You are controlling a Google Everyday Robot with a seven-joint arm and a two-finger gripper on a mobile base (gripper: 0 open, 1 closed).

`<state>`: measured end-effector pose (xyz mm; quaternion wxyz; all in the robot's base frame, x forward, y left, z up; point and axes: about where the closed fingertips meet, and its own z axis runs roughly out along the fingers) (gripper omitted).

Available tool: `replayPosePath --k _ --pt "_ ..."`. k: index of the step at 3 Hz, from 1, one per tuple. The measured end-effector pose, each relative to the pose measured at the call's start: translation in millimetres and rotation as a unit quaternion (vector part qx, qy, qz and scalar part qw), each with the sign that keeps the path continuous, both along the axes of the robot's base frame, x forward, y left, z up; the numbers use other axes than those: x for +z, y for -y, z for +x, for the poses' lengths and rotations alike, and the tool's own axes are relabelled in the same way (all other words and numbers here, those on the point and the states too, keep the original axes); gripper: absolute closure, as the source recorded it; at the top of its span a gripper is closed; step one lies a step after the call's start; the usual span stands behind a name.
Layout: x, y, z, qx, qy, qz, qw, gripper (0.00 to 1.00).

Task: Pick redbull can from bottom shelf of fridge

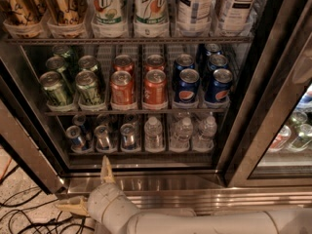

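The fridge (273, 106) stands open in front of me, with a dark interior and wire racks. On the bottom shelf (146, 152), slim blue-and-silver redbull cans (76, 136) stand in the left lanes, several of them in clear trays. Small water bottles (181, 133) fill the right lanes. My gripper (83, 184) is low in the view, below and in front of the bottom shelf, over the steel sill. It is open and empty. One tan finger (106, 168) points up toward the cans and the other (72, 207) points left.
The rack above holds green, red (122, 87) and blue Pepsi cans (187, 86). The top rack holds bottles and tall drinks. The glass door (292, 130) stands at the right. The steel sill (165, 182) runs across the fridge base. Black cables (24, 213) lie on the floor at the left.
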<state>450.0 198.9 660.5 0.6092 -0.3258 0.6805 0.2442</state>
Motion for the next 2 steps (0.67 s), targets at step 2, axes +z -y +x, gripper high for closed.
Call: replayPosePath --k 2 --pt "-45 -4 5 -0.049 0.019 0.013 0.9985 0.0"
